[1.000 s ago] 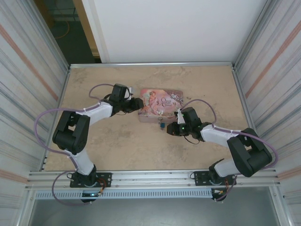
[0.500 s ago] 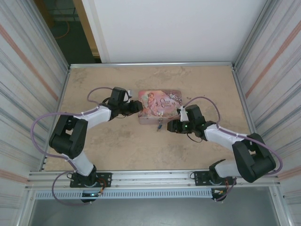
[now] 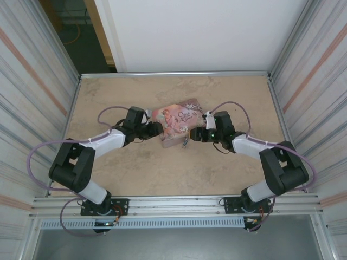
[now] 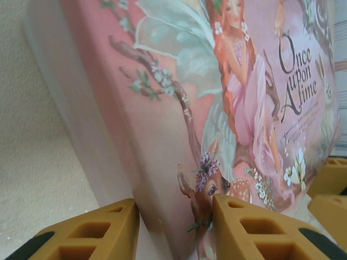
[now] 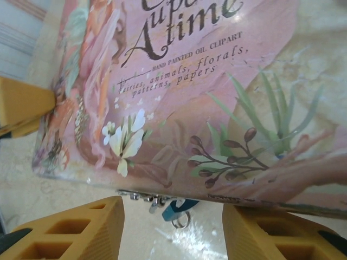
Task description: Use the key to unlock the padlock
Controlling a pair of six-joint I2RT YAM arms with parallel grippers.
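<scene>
Beige, speckled worktop (image 3: 135,173), walled left and right by ribbed metal panels (image 3: 32,86), with a white board (image 3: 190,32) beyond the far edge. Bolted to the metal rail (image 3: 179,205) along the near edge: the left arm (image 3: 81,162) and the right arm (image 3: 274,170), each reaching in toward the middle of the worktop from its own side.

Near the middle, between the two: the pink tin (image 3: 176,122), lying askew, its right end nearer the far edge than its left. Printed on the lid, a fairy among flowers and the words "Once upon A time".

On the tin's left end, the left fingers (image 4: 81,235), yellow, clamped on the tin: one against the pale side wall, the other against the illustrated lid, the tin's edge wedged between them.

By the tin's near right corner, the right fingers (image 5: 70,227), spread apart and gripping nothing, with bare worktop in the gap. Past that gap, just under the lid's near edge: the padlock (image 5: 174,208), small and blue-bodied, with a little metal ring (image 5: 181,221) below it and some silvery bits (image 5: 150,199) just beside it, too small to tell apart. From above, the same padlock as a dark speck against the tin's near side, just left of the right fingers.
</scene>
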